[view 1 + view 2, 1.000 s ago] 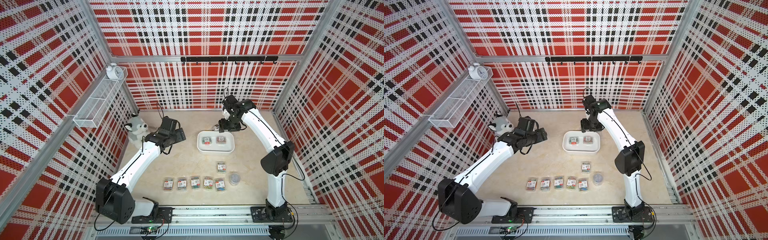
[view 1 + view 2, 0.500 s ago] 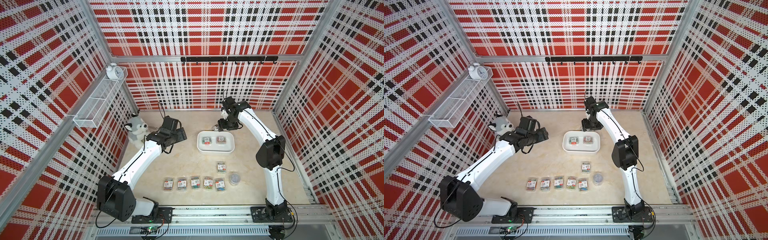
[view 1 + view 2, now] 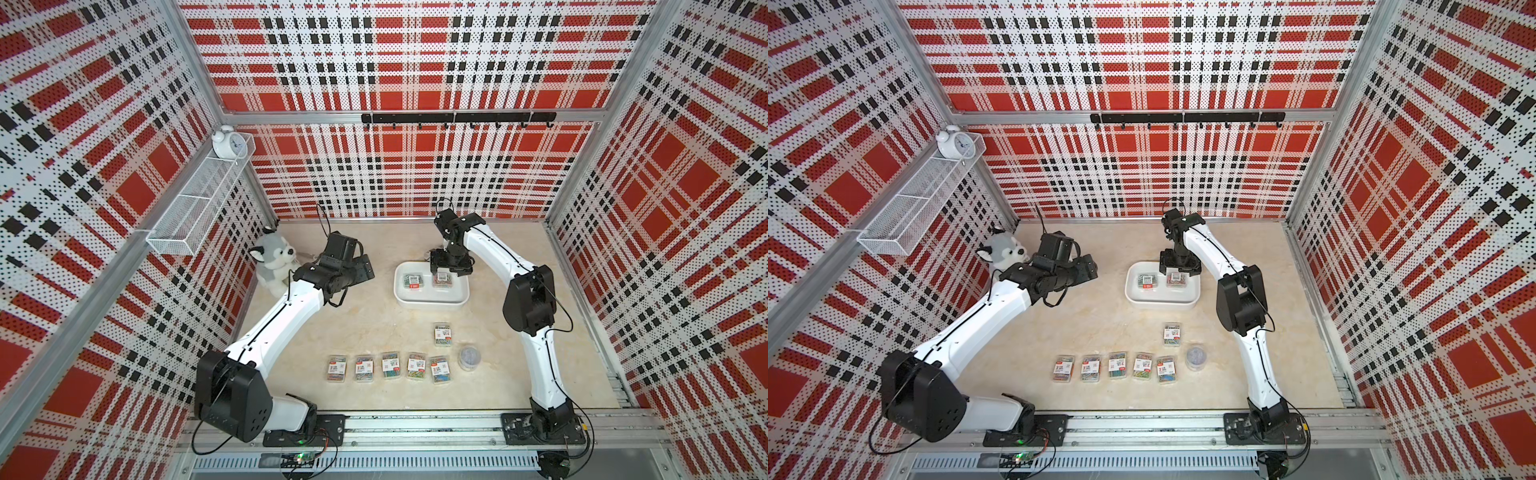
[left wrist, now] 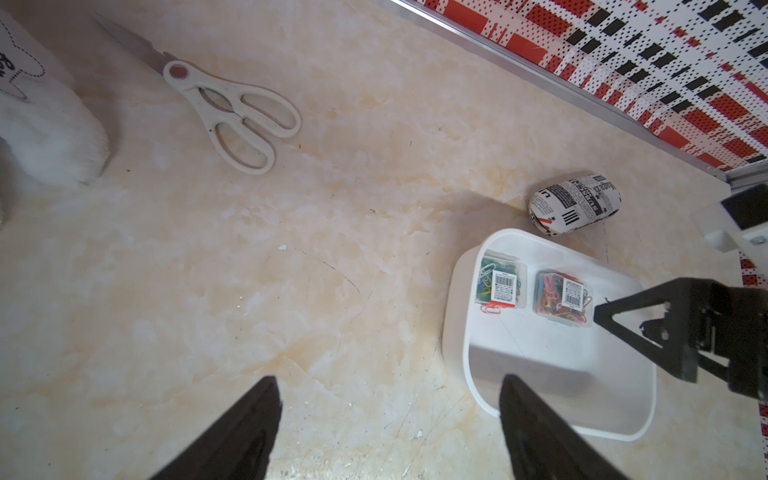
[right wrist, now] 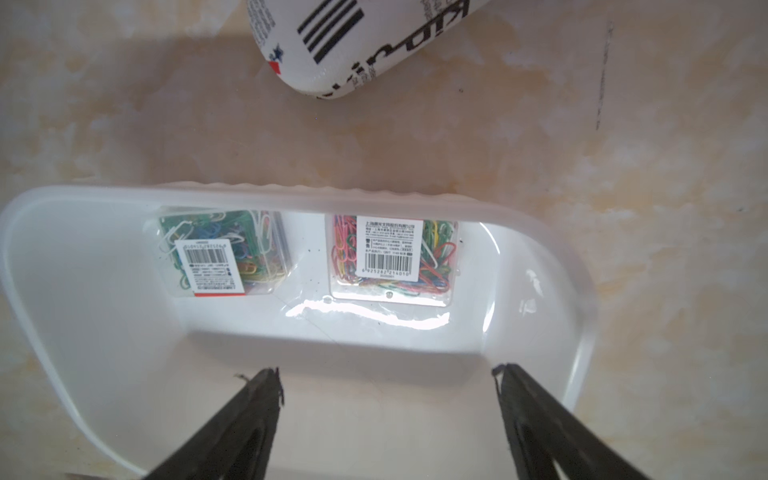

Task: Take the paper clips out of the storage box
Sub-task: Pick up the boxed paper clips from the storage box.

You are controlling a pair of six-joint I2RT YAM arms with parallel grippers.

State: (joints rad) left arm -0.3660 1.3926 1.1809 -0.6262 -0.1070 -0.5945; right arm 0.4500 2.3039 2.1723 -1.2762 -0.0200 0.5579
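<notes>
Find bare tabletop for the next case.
Free: the broad patch between the storage box and the row of five cases, left of the lone case. Crowded: beside the round tub; printed pouch behind the box.

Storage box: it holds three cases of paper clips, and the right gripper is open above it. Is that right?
The count is wrong. The storage box holds two cases of paper clips, the greenish case and the reddish case, as the right wrist view shows. The right gripper is open above it.
</notes>
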